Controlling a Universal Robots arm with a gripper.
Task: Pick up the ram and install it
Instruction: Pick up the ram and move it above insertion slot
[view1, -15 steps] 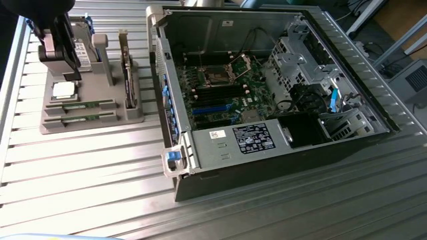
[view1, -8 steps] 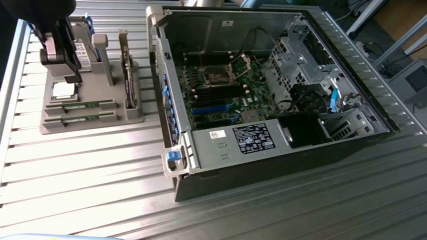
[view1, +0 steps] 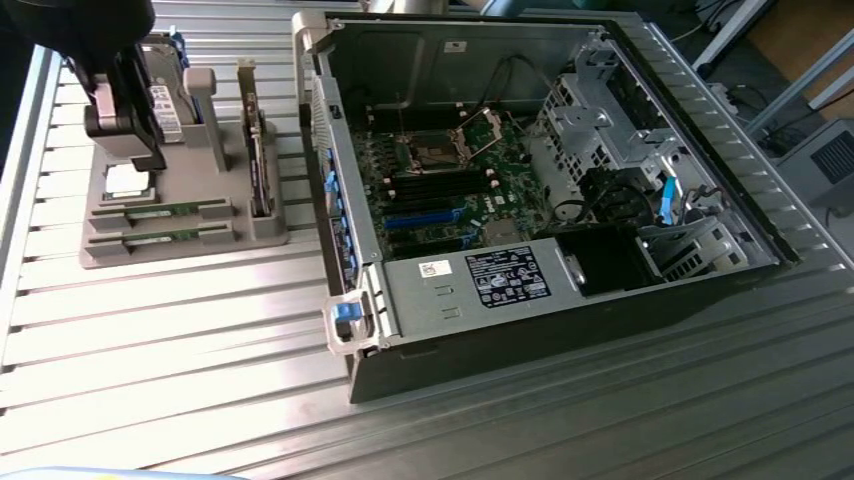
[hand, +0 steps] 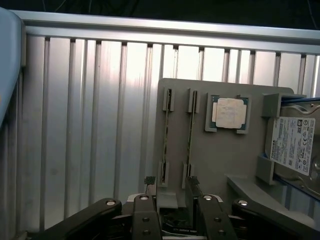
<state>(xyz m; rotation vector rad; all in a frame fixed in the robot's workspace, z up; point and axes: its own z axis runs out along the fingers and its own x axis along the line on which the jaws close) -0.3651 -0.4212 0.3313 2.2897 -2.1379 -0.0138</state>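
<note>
Two ram sticks (hand: 189, 135) beside processor chip (hand: 230, 112)

A ribbed metal table (view1: 160, 340) carries a grey parts holder (view1: 94, 250) and, just beside it, an open computer case (view1: 467, 360).

Black claw (view1: 134, 150) at 10 o'clock, over grey holder tray (view1: 187, 253); thin green ram stick (view1: 171, 211) lying in slot. Open metal computer case (view1: 400, 60) 3 o'clock of tray.

The gripper (hand: 171, 182) is black, built of jointed linkage bars. Round silver screws (hand: 111, 202) stud its links and fingers.
</note>
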